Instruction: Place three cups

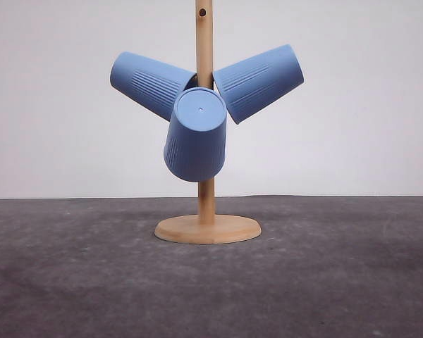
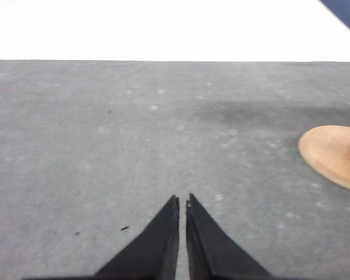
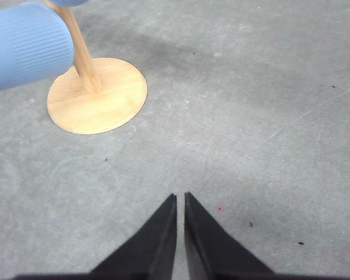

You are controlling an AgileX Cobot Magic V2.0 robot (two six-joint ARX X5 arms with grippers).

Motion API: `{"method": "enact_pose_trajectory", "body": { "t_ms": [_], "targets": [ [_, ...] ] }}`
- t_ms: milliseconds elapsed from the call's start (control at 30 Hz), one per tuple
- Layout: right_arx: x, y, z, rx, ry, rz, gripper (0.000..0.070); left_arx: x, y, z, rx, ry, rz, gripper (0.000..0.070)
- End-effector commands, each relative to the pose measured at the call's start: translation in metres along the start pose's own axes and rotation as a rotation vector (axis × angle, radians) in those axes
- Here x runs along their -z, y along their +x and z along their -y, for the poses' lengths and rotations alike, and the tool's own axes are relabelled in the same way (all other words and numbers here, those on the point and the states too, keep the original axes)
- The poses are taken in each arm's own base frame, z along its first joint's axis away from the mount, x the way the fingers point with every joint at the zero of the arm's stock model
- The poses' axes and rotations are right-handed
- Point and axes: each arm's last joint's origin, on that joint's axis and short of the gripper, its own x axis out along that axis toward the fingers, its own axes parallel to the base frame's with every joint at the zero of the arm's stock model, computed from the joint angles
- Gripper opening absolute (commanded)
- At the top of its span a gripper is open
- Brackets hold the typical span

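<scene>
Three light-blue ribbed cups hang on a wooden stand [image 1: 206, 211] in the front view. One cup [image 1: 149, 84] points up-left, another cup [image 1: 259, 81] points up-right, and the third cup [image 1: 197, 134] hangs toward me with its flat base facing the camera. My left gripper [image 2: 182, 201] is shut over bare table, with the stand's round base [image 2: 332, 154] off to one side. My right gripper [image 3: 180, 197] is shut too, with nothing in it; a cup [image 3: 26, 49] and the stand's base [image 3: 98, 94] lie ahead of it.
The table [image 1: 338, 282] is dark grey and mottled, with a white wall [image 1: 366, 105] behind it. A corner of a blue cup [image 2: 347, 13] shows at the edge of the left wrist view.
</scene>
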Motion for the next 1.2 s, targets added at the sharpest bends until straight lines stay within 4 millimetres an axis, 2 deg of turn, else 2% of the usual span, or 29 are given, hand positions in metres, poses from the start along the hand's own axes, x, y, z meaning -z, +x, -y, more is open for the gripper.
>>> {"method": "enact_pose_trajectory", "body": {
  "t_ms": [0, 133, 867, 967, 1067, 1167],
  "targets": [
    [-0.003, 0.000, 0.000, -0.003, -0.012, 0.013, 0.0016, 0.006, 0.001, -0.001, -0.015, 0.005, 0.008, 0.0000],
    [-0.003, 0.000, 0.000, -0.003, -0.012, 0.013, 0.0016, 0.018, 0.004, -0.003, -0.029, 0.003, -0.010, 0.0000],
    [-0.003, 0.000, 0.000, -0.003, -0.012, 0.013, 0.0016, 0.018, 0.004, -0.003, -0.031, -0.001, -0.008, 0.0000],
    [-0.003, -0.003, 0.000, 0.030, -0.070, 0.029, 0.0017, 0.018, 0.004, -0.003, -0.031, -0.001, -0.008, 0.0000],
    [0.004, -0.005, 0.002, 0.127, -0.082, 0.074, 0.0017, 0.018, 0.004, -0.003, -0.031, -0.001, -0.008, 0.0000],
    [0.026, 0.000, 0.005, 0.259, -0.052, 0.149, 0.0017, 0.018, 0.004, -0.003, -0.031, -0.001, -0.008, 0.0000]
  ]
}}
